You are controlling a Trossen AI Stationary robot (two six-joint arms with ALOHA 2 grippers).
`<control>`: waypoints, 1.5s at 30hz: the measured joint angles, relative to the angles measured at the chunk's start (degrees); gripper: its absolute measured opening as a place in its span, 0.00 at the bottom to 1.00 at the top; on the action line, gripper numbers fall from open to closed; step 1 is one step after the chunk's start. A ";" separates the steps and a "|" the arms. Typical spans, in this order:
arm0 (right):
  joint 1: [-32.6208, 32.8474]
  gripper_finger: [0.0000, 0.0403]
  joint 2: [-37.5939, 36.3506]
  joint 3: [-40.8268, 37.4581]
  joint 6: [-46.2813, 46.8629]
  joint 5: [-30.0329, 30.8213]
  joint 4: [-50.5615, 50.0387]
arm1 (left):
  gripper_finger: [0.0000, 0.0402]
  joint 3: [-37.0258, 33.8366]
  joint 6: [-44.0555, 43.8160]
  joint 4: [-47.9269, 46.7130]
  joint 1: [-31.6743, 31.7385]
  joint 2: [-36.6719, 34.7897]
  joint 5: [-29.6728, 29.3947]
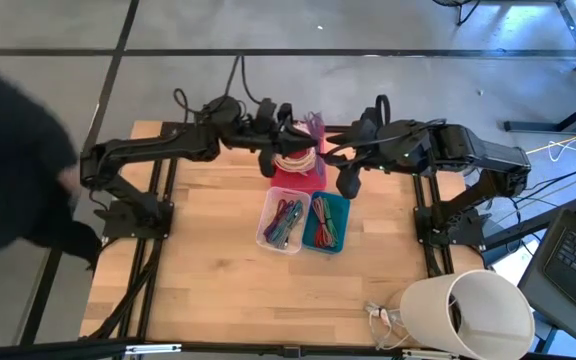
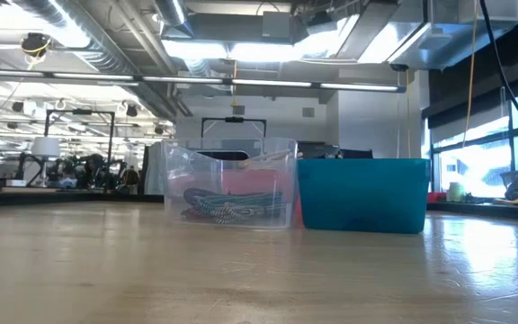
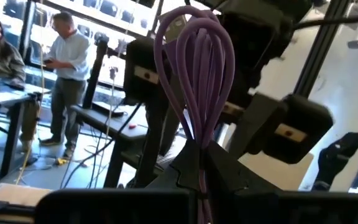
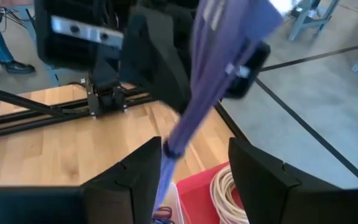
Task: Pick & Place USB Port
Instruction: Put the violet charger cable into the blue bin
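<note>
Left gripper (image 3: pixel 201 186) is clamped on the purple cable (image 3: pixel 197 74), held up over the red bin (image 1: pixel 298 176). Right gripper (image 4: pixel 194 168) gapes beside it. It's light and floppy, so grab near the bundled middle.

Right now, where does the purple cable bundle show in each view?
High: purple cable at the far edge, above the red bin.
Low: not visible.
Left wrist: looped upright, pinched in the left hand.
Right wrist: hanging between the open right hand fingers.
Shared landmark: red bin.
</note>
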 joint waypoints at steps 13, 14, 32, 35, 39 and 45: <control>-0.49 0.41 0.00 0.00 -1.05 -0.48 1.86 | 0.01 1.18 -0.33 5.28 0.77 1.66 2.41; -0.66 0.40 0.00 0.00 -1.19 -0.54 2.21 | 0.01 1.18 -0.35 5.59 0.74 1.66 2.41; -4.06 0.06 4.85 0.07 -4.38 -5.40 6.53 | 0.01 1.18 -2.73 9.57 -0.62 1.70 5.93; -4.21 0.05 4.81 0.07 -4.85 -4.87 6.82 | 0.01 1.18 -2.78 9.56 -0.52 1.58 5.93; -4.32 0.05 4.33 0.04 -5.91 -4.47 6.43 | 0.01 1.18 -2.80 9.67 -0.40 1.55 5.93; -4.34 0.05 4.12 0.00 -6.84 -0.33 4.57 | 0.06 1.17 -2.84 8.92 -0.37 1.54 4.03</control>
